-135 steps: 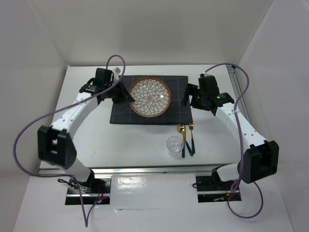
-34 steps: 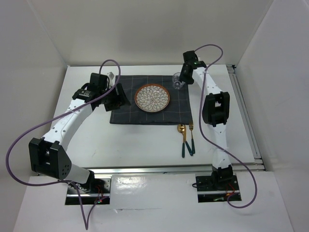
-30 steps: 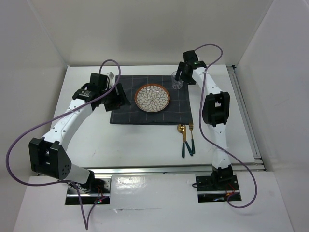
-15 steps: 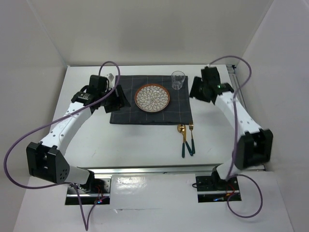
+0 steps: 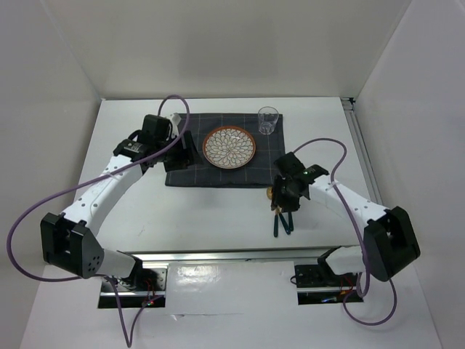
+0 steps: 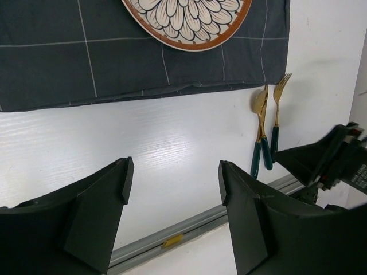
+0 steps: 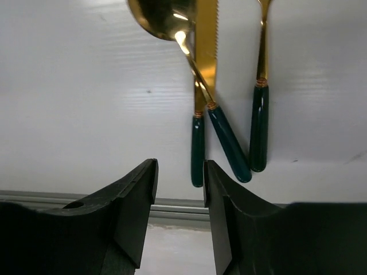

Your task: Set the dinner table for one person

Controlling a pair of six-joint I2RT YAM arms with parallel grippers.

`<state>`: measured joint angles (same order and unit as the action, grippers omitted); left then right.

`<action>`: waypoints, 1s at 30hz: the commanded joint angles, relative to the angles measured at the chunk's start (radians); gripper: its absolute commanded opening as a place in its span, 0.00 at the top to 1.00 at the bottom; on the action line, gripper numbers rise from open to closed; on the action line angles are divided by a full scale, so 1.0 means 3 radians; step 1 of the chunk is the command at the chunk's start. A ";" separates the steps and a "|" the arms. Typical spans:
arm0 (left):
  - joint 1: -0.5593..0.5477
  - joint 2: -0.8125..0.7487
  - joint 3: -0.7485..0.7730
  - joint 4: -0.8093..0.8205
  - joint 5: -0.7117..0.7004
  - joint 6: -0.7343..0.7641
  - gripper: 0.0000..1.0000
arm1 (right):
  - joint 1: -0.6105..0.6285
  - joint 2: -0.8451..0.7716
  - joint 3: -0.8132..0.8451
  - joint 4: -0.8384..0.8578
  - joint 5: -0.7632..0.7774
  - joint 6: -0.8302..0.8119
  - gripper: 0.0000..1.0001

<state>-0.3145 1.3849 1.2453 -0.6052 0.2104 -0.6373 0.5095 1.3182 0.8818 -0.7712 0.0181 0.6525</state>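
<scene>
Changes, left to right:

- Left tool (image 6: 175, 175): sits about where it was half a second ago, over the near left part of the dark grey checked cloth (image 5: 218, 173). Jaws are spread wide with nothing between them.
- Round plate with white petal pattern and brown rim (image 5: 229, 146): a few seconds ago the left tool held it up; it is now set down in the middle of the cloth.
- Clear drinking glass (image 5: 268, 120): a few seconds ago it stood by the cutlery. It is now upright on the far right corner of the cloth, with no tool near it.
- Right tool (image 7: 179, 172): half a second ago it was up beside the glass. It has swung back toward the near edge and hangs over the cutlery. Its jaws have drawn in to a narrow gap and hold nothing.
- Cutlery lies on bare desk just off the near right corner of the cloth, handles toward the arm bases. The pieces are the gold spoon with dark green handle (image 7: 228, 140), the matching gold knife (image 7: 197, 149) and the gold fork (image 7: 259, 129). The spoon lies slanted across the knife; the fork is just beside them, apart.

Reading: the glass step looks done. Cutlery is probably next, with all three pieces yet to go beside the plate. The crossed spoon and knife may make it hard to pick up one alone.

The large flat white rectangular desk with silver metal rails (image 5: 211, 211) spans the whole workspace ahead of the arm bases and under both arms. Its surface is smooth, with a faint streaked sheen. Rails show along the near and right edges. The cloth sits on its far middle part.
</scene>
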 commanded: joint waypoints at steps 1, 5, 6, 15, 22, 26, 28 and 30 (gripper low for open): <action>-0.0036 -0.0096 0.0037 0.0054 -0.0031 -0.0064 0.22 | -0.0011 0.0121 -0.0121 -0.0017 0.0053 0.0192 0.51; -0.0036 -0.0066 0.0037 0.0054 -0.0062 -0.0064 0.22 | -0.0011 0.0188 -0.0260 0.0045 0.0088 0.0315 0.50; -0.0036 -0.0066 0.0037 0.0054 -0.0062 -0.0064 0.22 | -0.0011 0.0218 -0.0260 0.0080 0.0088 0.0315 0.48; -0.0036 0.0031 0.0072 0.0054 -0.0031 -0.0034 0.22 | -0.0011 0.0540 -0.0291 0.0218 0.0313 0.0346 0.48; -0.0036 0.0093 0.0134 0.0054 -0.0031 -0.0034 0.22 | -0.0077 0.0643 -0.0326 0.0382 0.0282 0.0249 0.66; -0.0066 0.0129 0.0164 0.0054 -0.0031 -0.0034 0.22 | -0.0077 0.0607 -0.0326 0.0413 0.0236 0.0172 0.85; -0.0066 0.0159 0.0165 0.0054 -0.0031 -0.0034 0.22 | -0.0077 0.0607 -0.0296 0.0413 0.0236 0.0172 0.92; -0.0066 0.0159 0.0165 0.0054 -0.0031 -0.0034 0.22 | -0.0077 0.0571 -0.0296 0.0413 0.0205 0.0142 0.92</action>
<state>-0.3290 1.4231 1.2564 -0.6052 0.2028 -0.6388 0.4927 1.4796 0.8021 -0.6987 0.0551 0.7074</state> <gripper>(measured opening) 0.779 0.234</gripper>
